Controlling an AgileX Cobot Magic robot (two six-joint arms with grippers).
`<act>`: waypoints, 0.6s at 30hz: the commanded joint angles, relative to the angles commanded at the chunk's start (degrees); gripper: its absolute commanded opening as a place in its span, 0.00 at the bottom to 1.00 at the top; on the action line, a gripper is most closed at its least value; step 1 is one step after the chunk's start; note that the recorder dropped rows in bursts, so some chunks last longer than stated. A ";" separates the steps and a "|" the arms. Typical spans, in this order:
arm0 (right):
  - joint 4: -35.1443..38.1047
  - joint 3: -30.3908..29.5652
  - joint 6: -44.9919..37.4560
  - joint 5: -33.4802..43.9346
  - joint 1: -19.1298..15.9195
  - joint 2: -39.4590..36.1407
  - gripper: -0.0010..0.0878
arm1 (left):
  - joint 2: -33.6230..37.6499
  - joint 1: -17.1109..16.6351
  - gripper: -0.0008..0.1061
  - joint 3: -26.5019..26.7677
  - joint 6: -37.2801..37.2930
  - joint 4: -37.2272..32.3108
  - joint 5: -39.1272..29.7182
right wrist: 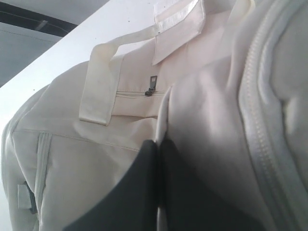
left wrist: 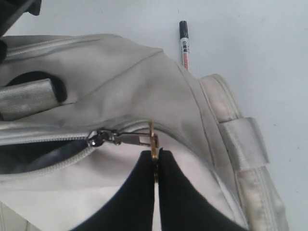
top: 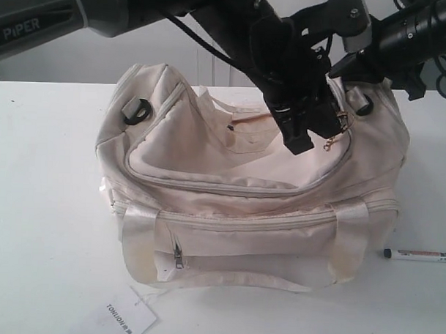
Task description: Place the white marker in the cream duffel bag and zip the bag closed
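The ring pull (left wrist: 153, 138) is pinched in the left gripper (left wrist: 156, 154), beside the partly open zipper (left wrist: 53, 161) of the bag (left wrist: 120, 82). The right gripper (right wrist: 158, 144) is closed against bag fabric. Past the bag, well apart from both grippers, the marker (left wrist: 184, 45) is laid on the table (left wrist: 250, 48).

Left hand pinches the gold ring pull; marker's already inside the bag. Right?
Not quite. The white marker lies on the table beside the cream duffel bag, not inside it; the exterior view shows it. The left hand does pinch the gold ring pull.
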State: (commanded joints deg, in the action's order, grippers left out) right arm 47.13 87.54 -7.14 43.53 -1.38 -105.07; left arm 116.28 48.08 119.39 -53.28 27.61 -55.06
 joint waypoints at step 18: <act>0.00 0.00 0.00 0.43 0.00 0.00 0.01 | -0.99 7.77 0.01 0.00 3.83 -19.15 -1.78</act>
State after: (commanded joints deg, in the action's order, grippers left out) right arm 47.13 87.54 -7.14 43.96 -1.38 -105.07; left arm 115.29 55.85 119.39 -49.44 8.46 -56.84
